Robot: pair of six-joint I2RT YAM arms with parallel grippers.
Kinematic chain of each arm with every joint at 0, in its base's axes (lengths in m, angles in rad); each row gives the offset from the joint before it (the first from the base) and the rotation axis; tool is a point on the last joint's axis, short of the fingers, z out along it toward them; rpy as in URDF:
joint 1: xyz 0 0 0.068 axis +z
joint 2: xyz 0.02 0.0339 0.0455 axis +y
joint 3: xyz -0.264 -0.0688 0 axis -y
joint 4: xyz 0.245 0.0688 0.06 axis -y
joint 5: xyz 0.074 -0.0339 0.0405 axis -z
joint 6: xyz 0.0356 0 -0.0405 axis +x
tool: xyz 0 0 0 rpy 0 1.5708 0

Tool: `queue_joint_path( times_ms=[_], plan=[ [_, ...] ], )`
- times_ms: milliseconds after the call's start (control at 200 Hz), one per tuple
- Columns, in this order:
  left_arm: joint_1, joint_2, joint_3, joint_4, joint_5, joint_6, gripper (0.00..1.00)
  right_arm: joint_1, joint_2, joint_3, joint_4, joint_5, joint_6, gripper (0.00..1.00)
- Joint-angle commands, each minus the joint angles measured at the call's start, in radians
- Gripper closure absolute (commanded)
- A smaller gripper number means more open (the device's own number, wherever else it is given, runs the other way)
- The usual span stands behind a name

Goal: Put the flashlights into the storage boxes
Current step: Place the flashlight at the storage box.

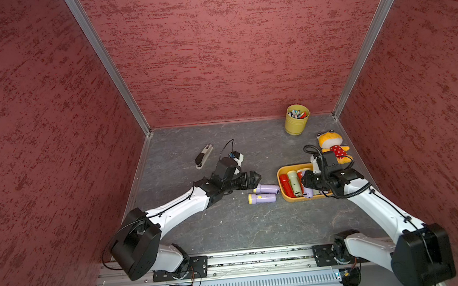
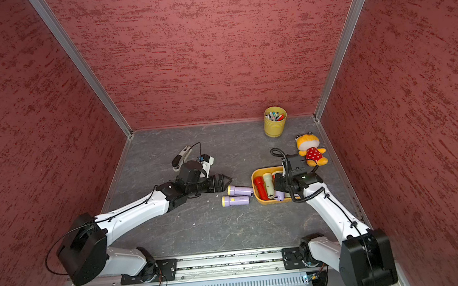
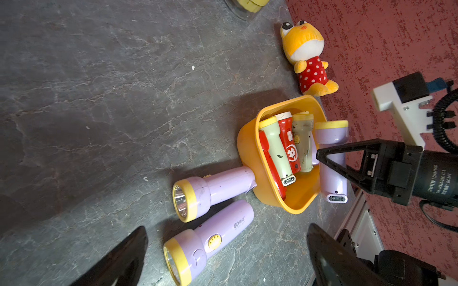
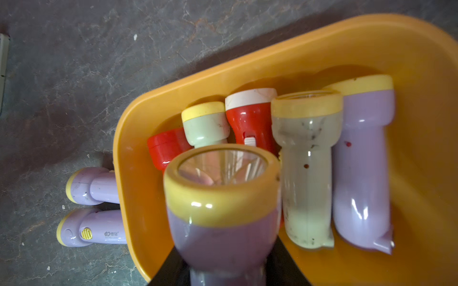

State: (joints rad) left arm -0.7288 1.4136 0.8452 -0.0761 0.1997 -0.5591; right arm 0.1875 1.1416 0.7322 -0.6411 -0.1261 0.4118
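In the right wrist view, the yellow-headed lilac plastic flashlight (image 4: pixel 223 222) in front is blurred, its handle cut off by the edge, and the black fingers (image 4: pixel 171 270) of the right gripper (image 4: pixel 223 274) are mostly hidden behind it. The shallow orange-yellow plastic tray (image 4: pixel 421 49) is cropped on two sides; in both top views much of it is covered by the right arm (image 1: pixel 325 177). A red plastic flashlight (image 4: pixel 163 148) lies beside a pale green flashlight (image 4: pixel 205 126). In the left wrist view, the fingers (image 3: pixel 119 262) of the left gripper (image 3: pixel 228 230) and the round yellow cup (image 3: pixel 250 2) are cropped.
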Motion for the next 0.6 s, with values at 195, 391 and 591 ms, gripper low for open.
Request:
queue_joint_path(
  times_ms=[195, 391, 591],
  plan=[
    [-0.001, -0.034, -0.031, 0.040, -0.026, -0.029, 0.00, -0.006, 0.056, 0.041, 0.119, -0.111, -0.093, 0.60],
    [-0.001, -0.039, -0.034, 0.033, -0.040, -0.029, 0.00, 0.005, 0.133, 0.091, 0.159, -0.144, -0.157, 0.58],
    [0.000, -0.027, -0.031, 0.034, -0.043, -0.037, 0.00, 0.046, 0.202, 0.115, 0.161, -0.176, -0.171, 0.56]
  ],
)
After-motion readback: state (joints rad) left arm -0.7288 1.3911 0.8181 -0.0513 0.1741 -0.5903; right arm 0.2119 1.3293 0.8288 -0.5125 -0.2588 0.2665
